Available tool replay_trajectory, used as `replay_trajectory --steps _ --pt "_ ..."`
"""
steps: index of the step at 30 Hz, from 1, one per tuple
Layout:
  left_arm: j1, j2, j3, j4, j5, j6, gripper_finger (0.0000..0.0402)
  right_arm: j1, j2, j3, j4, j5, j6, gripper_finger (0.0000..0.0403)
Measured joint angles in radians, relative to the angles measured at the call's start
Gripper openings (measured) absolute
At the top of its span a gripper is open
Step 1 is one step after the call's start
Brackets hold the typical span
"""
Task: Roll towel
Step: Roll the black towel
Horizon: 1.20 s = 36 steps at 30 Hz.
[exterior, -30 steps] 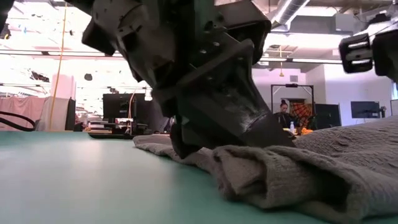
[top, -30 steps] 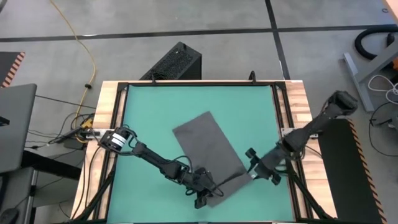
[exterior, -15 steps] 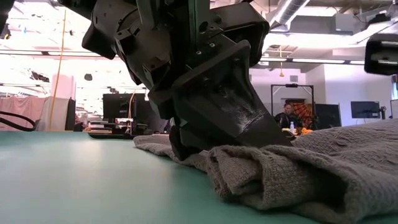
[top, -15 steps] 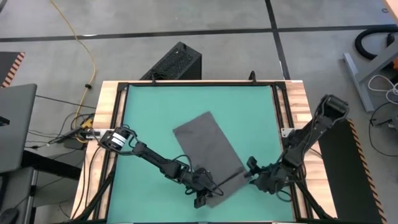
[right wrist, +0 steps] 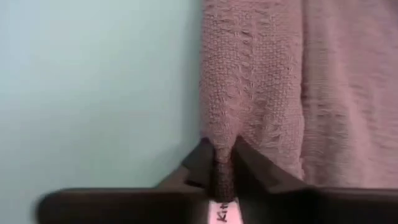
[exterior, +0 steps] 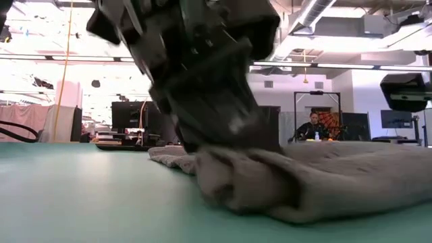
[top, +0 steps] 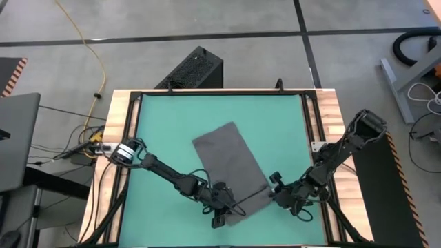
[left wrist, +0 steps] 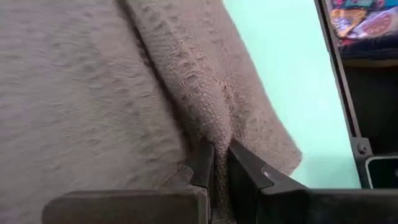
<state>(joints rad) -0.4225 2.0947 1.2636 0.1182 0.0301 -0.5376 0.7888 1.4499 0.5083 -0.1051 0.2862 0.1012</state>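
Rolling had only begun: the towel (top: 230, 164) lay slantwise on the green mat (top: 165, 124) covering the tabletop, mostly flat, w/ its near short edge bunched into a first fold. Left tool (top: 222, 207) sat at that edge's left corner; wrist view showed its fingers (left wrist: 204, 163) nearly together w/ a ridge of cloth pinched between. Right tool (top: 273, 195) was at the other corner of the same edge, jaws likewise closed down on a narrow pleat of fabric (right wrist: 222, 163). So both had hold, one per corner, approx level w/ each other. To do this step well, I'd judge both should lift only slightly & carry the edge over toward the far end together, same pace, keeping the fold tight & square to the towel's long sides; otherwise the roll would likely cone or skew. Grips looked shallow, so a hard pull might slip the cloth out.
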Motion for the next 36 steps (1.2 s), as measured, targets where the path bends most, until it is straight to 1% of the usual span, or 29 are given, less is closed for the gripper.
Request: replay_trajectory --steps 2,3,5,9,13,15,18,22,24,26,29,31,33,36 --pt "0.0 -0.029 0.0 -0.039 -0.018 0.01 0.0016 -0.012 -0.016 -0.001 -0.002 -0.055 0.015 0.0029" --pt "0.0 -0.04 0.0 -0.052 -0.022 0.011 0.0017 -0.02 -0.028 -0.001 -0.002 -0.081 0.027 0.0023" --pt "0.0 -0.055 0.0 -0.071 -0.034 0.018 0.0018 -0.041 -0.051 -0.002 0.0 -0.128 0.071 0.0023" --pt "0.0 -0.061 0.0 -0.062 -0.021 0.02 0.0025 -0.111 -0.092 -0.004 0.016 -0.285 0.187 0.0028" --pt "-0.005 -0.061 0.0 -0.062 -0.017 0.037 0.0041 -0.179 -0.104 -0.006 0.052 -0.413 0.279 0.0025" --pt "-0.01 -0.061 0.0 -0.059 -0.02 0.048 0.0056 -0.2 -0.102 -0.006 0.052 -0.444 0.293 0.0025" --pt "-0.011 -0.061 0.0 -0.049 -0.02 0.044 0.0088 -0.216 -0.101 -0.006 0.055 -0.457 0.295 0.0025" --pt "-0.006 -0.075 0.001 -0.053 0.023 0.007 0.0133 -0.22 -0.101 -0.006 0.064 -0.458 0.323 0.0025" --pt "-0.004 -0.101 0.001 -0.054 0.026 0.011 0.0147 -0.231 -0.101 -0.006 0.079 -0.488 0.35 0.0025" --pt "-0.004 -0.133 0.003 -0.061 -0.021 0.042 0.0153 -0.249 -0.101 -0.006 0.095 -0.532 0.384 0.0025" --pt "-0.015 -0.184 0.003 -0.102 -0.149 0.102 0.0152 -0.277 -0.101 -0.006 0.111 -0.601 0.443 0.0025" --pt "-0.028 -0.203 0.003 -0.093 -0.227 0.152 0.0146 -0.298 -0.101 -0.006 0.119 -0.634 0.482 0.0025" --pt "-0.036 -0.195 0.004 -0.019 -0.244 0.211 0.0138 -0.322 -0.101 -0.006 0.129 -0.674 0.516 0.0025" --pt "-0.036 -0.127 0.008 0.086 -0.216 0.248 0.0124 -0.362 -0.101 -0.006 0.142 -0.725 0.556 0.0025"
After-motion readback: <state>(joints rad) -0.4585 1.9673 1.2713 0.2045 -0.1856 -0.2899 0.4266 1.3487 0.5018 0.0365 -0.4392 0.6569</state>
